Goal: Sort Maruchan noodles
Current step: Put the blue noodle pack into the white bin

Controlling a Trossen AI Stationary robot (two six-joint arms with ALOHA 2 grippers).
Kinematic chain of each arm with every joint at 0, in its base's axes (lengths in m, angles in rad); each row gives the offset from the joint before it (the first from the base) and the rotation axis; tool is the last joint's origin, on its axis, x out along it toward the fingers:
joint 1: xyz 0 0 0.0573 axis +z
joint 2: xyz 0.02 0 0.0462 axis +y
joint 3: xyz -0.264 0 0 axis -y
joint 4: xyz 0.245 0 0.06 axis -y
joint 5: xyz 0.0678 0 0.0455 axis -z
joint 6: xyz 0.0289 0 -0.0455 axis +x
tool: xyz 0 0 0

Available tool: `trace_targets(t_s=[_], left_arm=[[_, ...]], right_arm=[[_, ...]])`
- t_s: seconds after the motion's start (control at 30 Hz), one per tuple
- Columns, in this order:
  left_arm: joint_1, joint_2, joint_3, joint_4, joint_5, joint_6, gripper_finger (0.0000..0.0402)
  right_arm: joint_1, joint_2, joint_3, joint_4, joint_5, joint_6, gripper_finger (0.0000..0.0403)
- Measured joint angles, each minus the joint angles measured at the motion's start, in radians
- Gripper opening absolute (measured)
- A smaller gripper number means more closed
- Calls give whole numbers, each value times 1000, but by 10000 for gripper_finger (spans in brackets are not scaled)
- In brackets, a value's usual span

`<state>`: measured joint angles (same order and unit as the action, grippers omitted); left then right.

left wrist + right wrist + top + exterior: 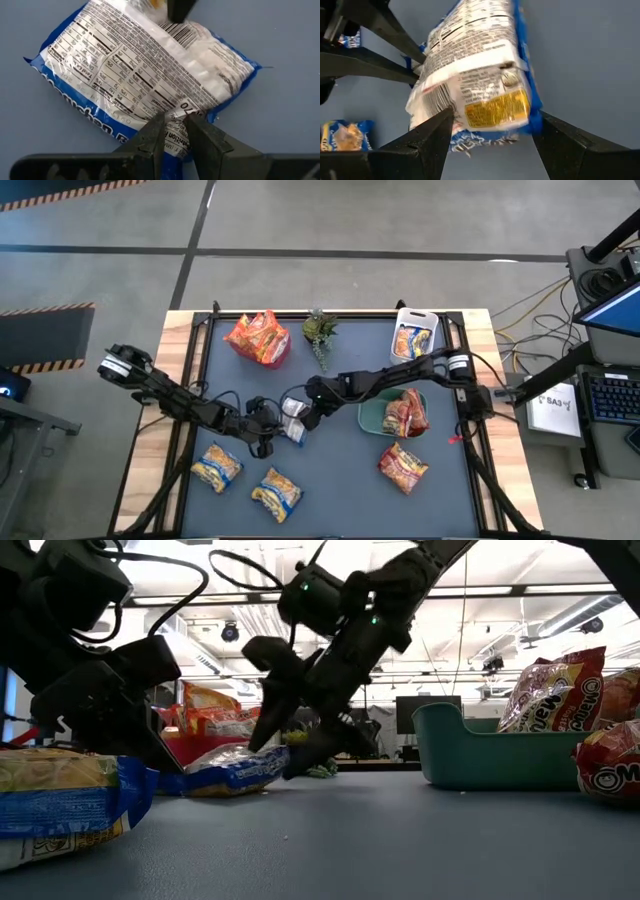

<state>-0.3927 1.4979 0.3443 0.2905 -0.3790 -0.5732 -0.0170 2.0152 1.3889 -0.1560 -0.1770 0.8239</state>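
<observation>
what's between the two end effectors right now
A blue-edged noodle packet, back side up. The left end effector pinches one edge while the right end effector straddles the opposite end, open; both wrist views show it.

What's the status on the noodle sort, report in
Left tool shut on blue packet edge, mid-table. Right tool open, straddling the same packet's other end. Packet face-down on the mat. Nothing blocking.

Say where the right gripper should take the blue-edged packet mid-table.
Its free edge, from the right. The blue-edged packet lies nutrition panel up; the left gripper pinches its opposite edge, and the right gripper straddles this edge, jaws open, so closing across the packet probably suffices.
</observation>
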Motion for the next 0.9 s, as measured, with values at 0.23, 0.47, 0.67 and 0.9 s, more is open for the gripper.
trace_targets(t_s=[0.23,0.47,0.67,0.9], left_arm=[[-1,1,-2,9,-3,4,68],[-1,1,-2,15,-5,11,68],[-2,2,-3,24,-8,14,68],[-2,2,-3,32,-11,14,68]], right_arm=[[3,44,-3,220,-84,3,251],[4,43,-2,269,-94,-24,237],[4,64,-3,274,-92,-23,233],[4,75,-3,276,-88,-8,229]])
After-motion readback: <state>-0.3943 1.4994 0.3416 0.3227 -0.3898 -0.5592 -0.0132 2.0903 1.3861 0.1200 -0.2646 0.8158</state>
